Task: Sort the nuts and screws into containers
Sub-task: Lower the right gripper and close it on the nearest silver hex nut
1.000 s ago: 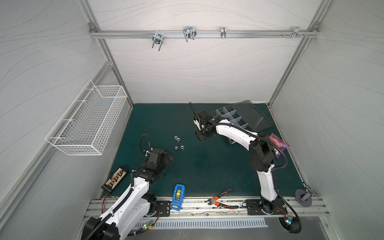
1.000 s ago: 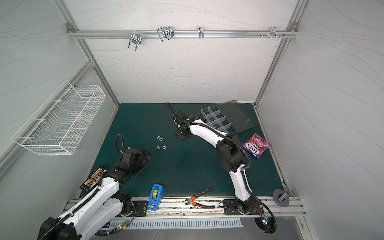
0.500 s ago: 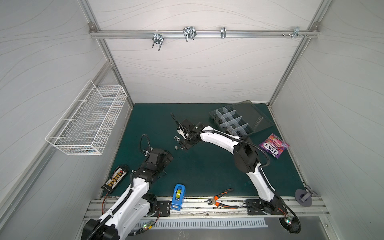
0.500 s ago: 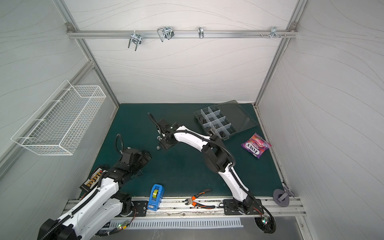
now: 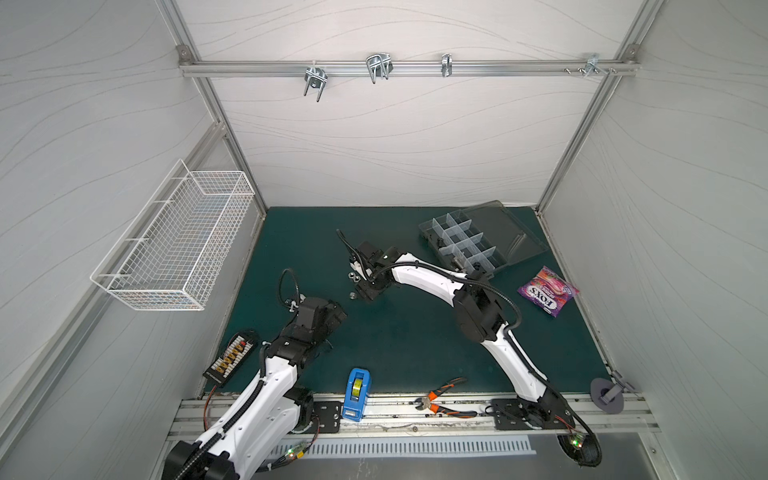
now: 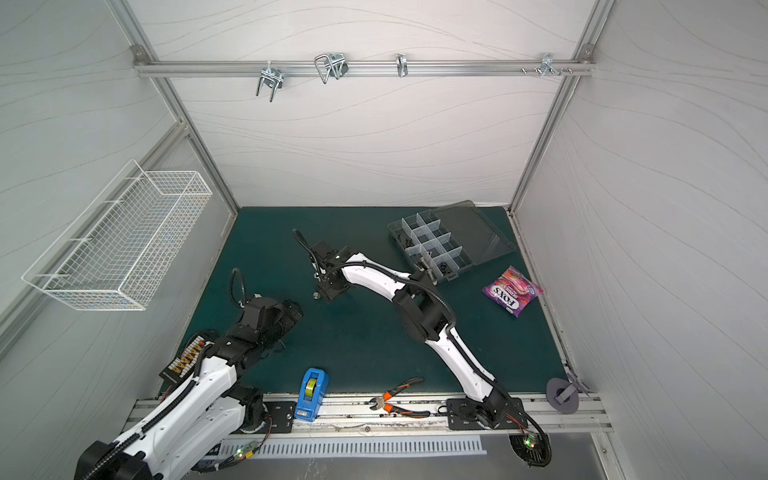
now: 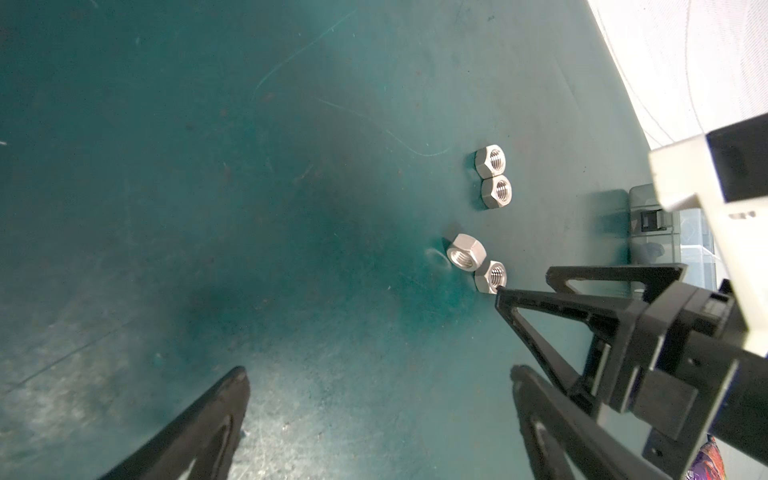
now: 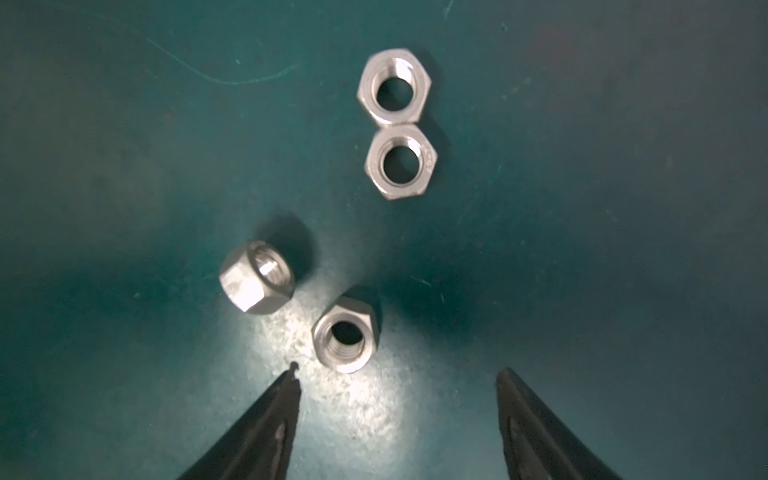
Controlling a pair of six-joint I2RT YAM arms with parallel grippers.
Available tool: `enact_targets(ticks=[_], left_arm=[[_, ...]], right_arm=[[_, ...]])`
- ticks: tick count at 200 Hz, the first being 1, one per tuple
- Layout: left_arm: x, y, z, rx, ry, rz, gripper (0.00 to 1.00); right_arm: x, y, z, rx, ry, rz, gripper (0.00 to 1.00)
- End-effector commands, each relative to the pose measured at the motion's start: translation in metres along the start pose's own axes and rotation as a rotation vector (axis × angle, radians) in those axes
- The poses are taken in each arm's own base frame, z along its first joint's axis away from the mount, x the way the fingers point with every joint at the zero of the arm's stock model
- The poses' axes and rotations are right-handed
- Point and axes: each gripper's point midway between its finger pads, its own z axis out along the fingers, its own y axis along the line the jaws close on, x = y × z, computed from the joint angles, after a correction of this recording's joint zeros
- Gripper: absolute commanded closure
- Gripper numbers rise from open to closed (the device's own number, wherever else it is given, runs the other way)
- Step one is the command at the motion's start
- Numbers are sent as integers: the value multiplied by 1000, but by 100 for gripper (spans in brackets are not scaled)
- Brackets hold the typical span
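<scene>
Right gripper [image 8: 399,374] has swung from the organizer box [image 5: 424,231] at the mat's [image 5: 415,340] far right corner to 4 nuts [image 8: 395,166] left of centre. Jaws spread, empty. The nearest nut [image 8: 345,334] is just ahead, between the tips. Left gripper [image 7: 378,374] is spread, farther off.

1. Sweet packet [image 5: 547,291], purple and pink. Brand name "FOX'S" in large white capitals, running slantwise across the pack. Legible in both top views [image 6: 512,291]. Smaller print beside the brand name is too small to read.
2. Nut [image 8: 401,163], silver, lying flat, seen in the right wrist view. Stamped characters on its upper face beside the hole are blurred and not legible.
3. Black board [image 5: 231,360] with yellow and red connectors. A faint line of pale print along its edge is too small to read.
</scene>
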Motion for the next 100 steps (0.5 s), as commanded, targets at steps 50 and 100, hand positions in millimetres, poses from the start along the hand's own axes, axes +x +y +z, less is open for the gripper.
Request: enact_targets(ticks=[50,100], left_arm=[[-6,-4,0,-1,-16,-6,1],[-6,-3,-1,-1,-17,-6,1]], right_arm=[[1,15,12,-37,31,-55,34],[0,17,18,-45,36,-62,44]])
